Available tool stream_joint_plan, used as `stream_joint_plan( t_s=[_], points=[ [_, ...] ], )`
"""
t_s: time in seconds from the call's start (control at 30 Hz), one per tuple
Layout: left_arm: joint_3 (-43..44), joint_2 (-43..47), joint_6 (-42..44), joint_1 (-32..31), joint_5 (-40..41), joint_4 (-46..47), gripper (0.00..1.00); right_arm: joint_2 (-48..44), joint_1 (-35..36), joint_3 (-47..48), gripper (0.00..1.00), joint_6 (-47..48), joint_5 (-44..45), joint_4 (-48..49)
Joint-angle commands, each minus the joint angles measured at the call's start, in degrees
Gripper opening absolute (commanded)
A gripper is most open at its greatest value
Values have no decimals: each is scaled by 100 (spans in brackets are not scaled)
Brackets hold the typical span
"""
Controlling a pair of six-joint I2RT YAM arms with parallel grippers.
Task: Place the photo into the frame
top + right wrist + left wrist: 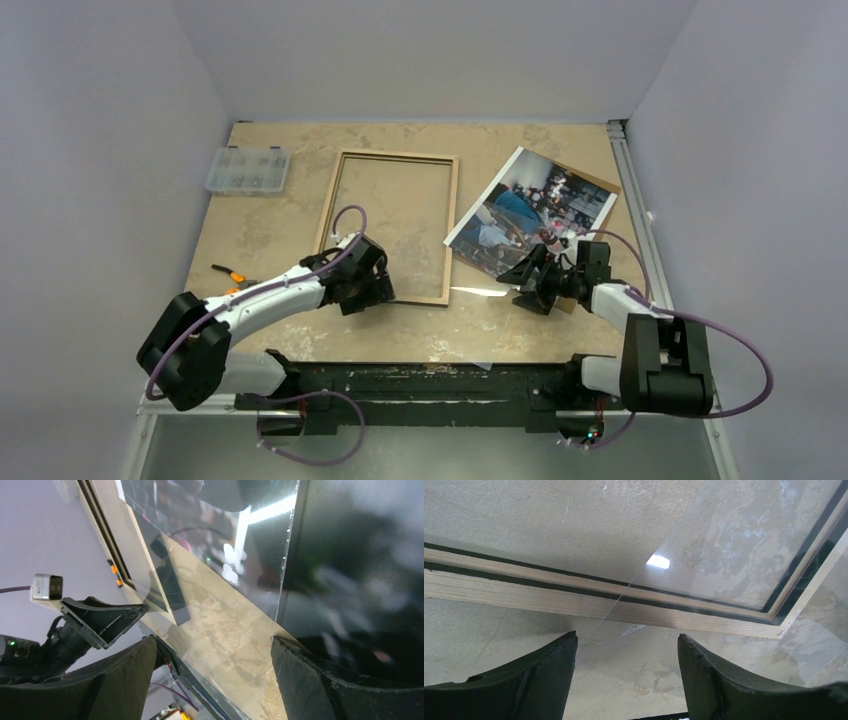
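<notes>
The frame (452, 228) lies flat mid-table with its tan wood back up; its near rail (574, 604) crosses the left wrist view. My left gripper (368, 285) hovers by the middle of the frame's near rail, open (626, 640), with only tabletop between its fingers. The photo (530, 205) lies face up at an angle to the right of the frame, on a brown board (600, 182). My right gripper (525, 277) is at the photo's near corner, turned on its side and open (212, 642). The photo's glossy dark surface (350, 570) fills the right of that view.
A clear pane (478, 291) lies over the frame's near right corner and the table; its edge (616, 605) crosses the rail. A clear parts box (247, 168) sits back left. An orange-handled tool (232, 275) lies near the left arm. A metal rail (632, 205) lines the right edge.
</notes>
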State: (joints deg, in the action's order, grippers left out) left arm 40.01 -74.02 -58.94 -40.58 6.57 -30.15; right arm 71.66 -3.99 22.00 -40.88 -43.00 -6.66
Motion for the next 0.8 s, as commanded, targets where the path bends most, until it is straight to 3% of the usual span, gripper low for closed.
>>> stream_joint_plan(
  t_s=[0.0,0.2,0.47,0.77],
  points=[
    [55,-109,15,6,-176,332,70,217,56,-338,83,-217,253,764],
    [-52,-210,-19,3,-231,421,70,-149,63,-569,78,-574,-188,1486],
    [-114,-290,-42,5,-327,467,70,-910,61,-609,68,-657,-613,1694],
    [-149,-334,-13,0,-380,480,70,-901,59,-538,56,-777,-894,2306]
  ],
)
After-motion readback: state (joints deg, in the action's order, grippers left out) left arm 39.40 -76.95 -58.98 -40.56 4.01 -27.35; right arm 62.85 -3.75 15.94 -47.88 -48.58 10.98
